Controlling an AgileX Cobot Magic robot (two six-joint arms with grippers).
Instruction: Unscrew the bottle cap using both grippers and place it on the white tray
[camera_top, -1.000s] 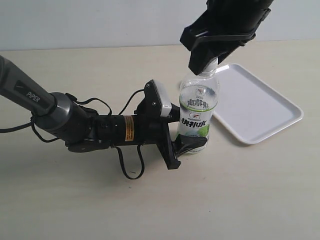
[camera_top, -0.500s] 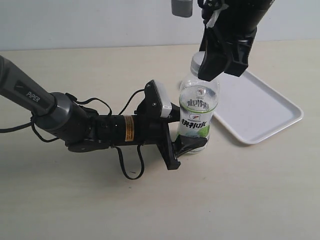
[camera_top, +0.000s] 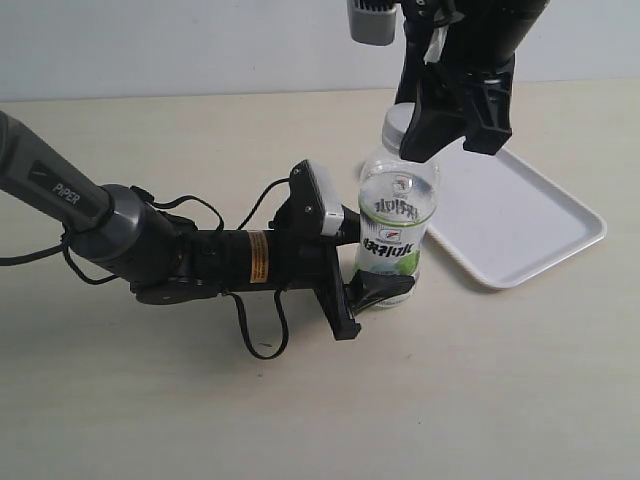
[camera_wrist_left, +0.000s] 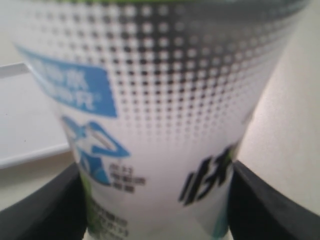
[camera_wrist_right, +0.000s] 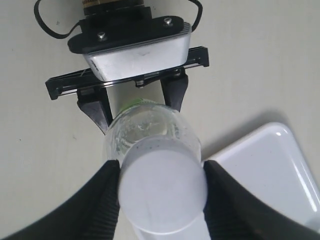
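Observation:
The clear bottle (camera_top: 397, 215) with a white-and-green label stands upright on the table. My left gripper (camera_top: 383, 268), on the dark arm marked PIPER, is shut on its lower body; black fingers (camera_wrist_left: 45, 210) press both sides of the label (camera_wrist_left: 160, 100). The white bottle cap (camera_top: 396, 124) sits on the neck. My right gripper (camera_top: 416, 126) comes down from above and is shut on the cap (camera_wrist_right: 162, 187), a ribbed finger (camera_wrist_right: 100, 200) touching each side. The white tray (camera_top: 520, 215) lies just right of the bottle with nothing on it.
The left arm and its looping black cables (camera_top: 255, 335) stretch across the table's left half. The tray's near corner (camera_wrist_right: 270, 170) lies close beside the bottle. Behind the table stands a pale wall (camera_top: 200, 45).
My right gripper has turned about the cap, its body swinging from lying across the bottle top to standing more upright. The bottle and left arm have stayed still.

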